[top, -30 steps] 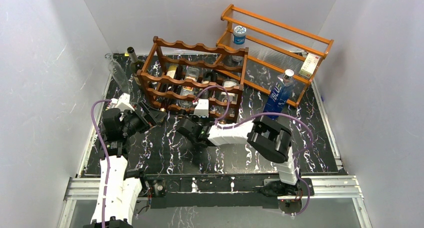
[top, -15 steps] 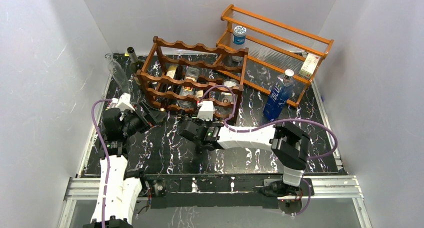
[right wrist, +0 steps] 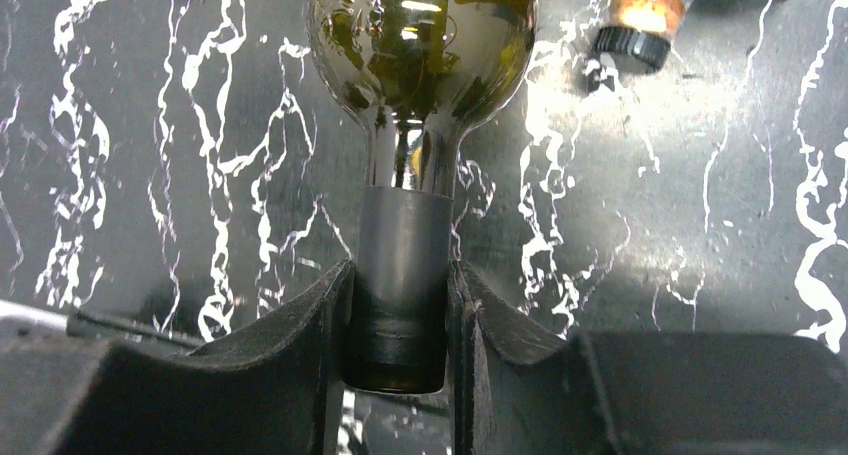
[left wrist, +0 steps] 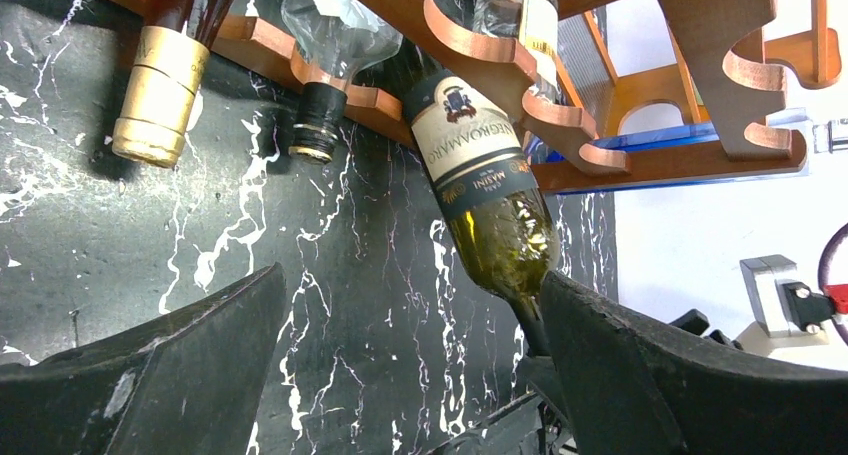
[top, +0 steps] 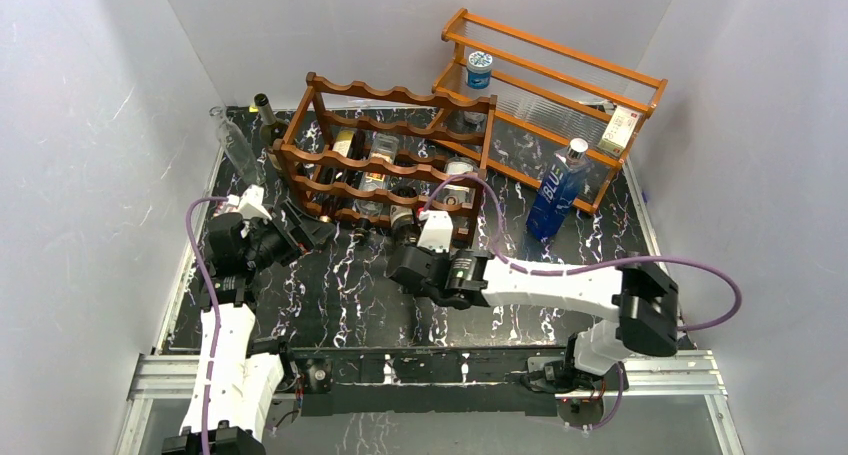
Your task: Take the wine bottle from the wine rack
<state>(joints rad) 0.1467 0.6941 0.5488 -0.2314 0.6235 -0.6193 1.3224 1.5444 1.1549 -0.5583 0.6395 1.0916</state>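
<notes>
Olive-glass wine bottle point(left wrist: 490, 190), cream label; right end effector point(right wrist: 400, 280) clenches its foiled neck; left end effector point(left wrist: 410, 280) released.

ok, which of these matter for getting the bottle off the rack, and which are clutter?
Job: wine rack; wine bottle, neck gripped in right claw.
Clutter: orange shelf; blue bottle; clear bottle at left; left claw, open, empty.

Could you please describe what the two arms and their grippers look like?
Both arms have white links with bulky black joint housings: the left arm and the right arm. A purple cable loops along each. The fingers are matte black, wedge-shaped and slightly scuffed. A small white box sits near each wrist.
</notes>
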